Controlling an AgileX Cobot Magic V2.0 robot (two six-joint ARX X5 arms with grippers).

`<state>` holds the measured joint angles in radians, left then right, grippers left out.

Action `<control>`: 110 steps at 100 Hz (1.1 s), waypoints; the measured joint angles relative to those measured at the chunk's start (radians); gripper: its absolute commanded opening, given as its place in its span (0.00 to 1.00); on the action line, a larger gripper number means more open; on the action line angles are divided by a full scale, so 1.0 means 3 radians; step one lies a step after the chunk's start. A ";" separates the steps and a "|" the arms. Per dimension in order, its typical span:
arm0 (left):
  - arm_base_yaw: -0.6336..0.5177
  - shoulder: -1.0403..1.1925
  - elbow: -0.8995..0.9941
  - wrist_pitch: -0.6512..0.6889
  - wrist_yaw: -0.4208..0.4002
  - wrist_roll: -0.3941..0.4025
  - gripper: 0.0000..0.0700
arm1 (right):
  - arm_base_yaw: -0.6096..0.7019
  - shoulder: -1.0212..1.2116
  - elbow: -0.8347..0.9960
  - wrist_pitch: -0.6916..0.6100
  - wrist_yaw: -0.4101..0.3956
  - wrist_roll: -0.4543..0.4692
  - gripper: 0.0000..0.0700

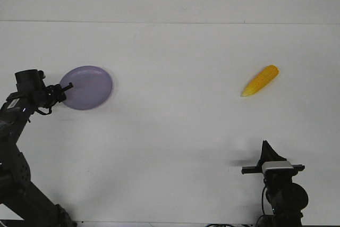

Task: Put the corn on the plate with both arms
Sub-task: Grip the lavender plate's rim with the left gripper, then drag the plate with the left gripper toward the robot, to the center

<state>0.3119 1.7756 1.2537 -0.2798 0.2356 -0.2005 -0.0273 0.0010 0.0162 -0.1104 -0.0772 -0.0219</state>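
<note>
The lavender plate [87,87] lies at the left of the white table. My left gripper [64,92] is at the plate's left rim, and one black finger [68,85] overlaps the rim; I cannot tell whether the fingers are closed on it. The yellow-orange corn [260,81] lies on the table at the right, its pointed tip toward the near left, with nothing touching it. My right gripper [265,151] is low at the near right, well short of the corn, its fingers together in a single point and holding nothing.
The white table [175,131] stretches between plate and corn. Its far edge [170,22] meets a pale wall. The left arm's black links [16,174] rise along the near-left edge.
</note>
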 measured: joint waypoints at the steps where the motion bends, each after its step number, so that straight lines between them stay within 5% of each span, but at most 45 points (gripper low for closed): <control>1: 0.0000 -0.0025 0.0000 -0.0015 0.0024 -0.0001 0.01 | 0.0000 0.0001 0.0000 0.0000 0.0000 0.0000 0.02; 18: -0.0039 -0.0650 0.0000 -0.0402 0.0439 0.0014 0.01 | 0.0000 0.0001 0.0000 0.0000 0.0000 0.0000 0.02; 30: -0.0237 -0.1193 -0.0084 -0.0593 0.0487 0.0017 0.01 | 0.0000 0.0000 0.0000 0.0000 0.0000 0.0000 0.02; 59: -0.1469 -0.2298 -0.1172 -0.0453 0.0673 -0.0196 0.01 | 0.0000 0.0001 0.0000 0.0000 0.0000 0.0000 0.02; 69: -0.2041 -0.2332 -0.1546 -0.0169 0.0563 -0.0436 0.01 | 0.0000 0.0001 0.0000 0.0001 0.0000 0.0000 0.02; 86: -0.2866 -0.2152 -0.1891 0.0203 -0.0020 -0.0739 0.01 | 0.0000 0.0001 0.0000 0.0000 0.0000 0.0000 0.02; 110: -0.3119 -0.1769 -0.1892 0.0436 -0.0272 -0.0824 0.01 | 0.0000 0.0001 0.0000 0.0001 0.0000 0.0000 0.02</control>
<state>-0.6239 1.2449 0.6861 -0.1490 0.1539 -0.4477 -0.0273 0.0013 0.0162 -0.1101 -0.0772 -0.0219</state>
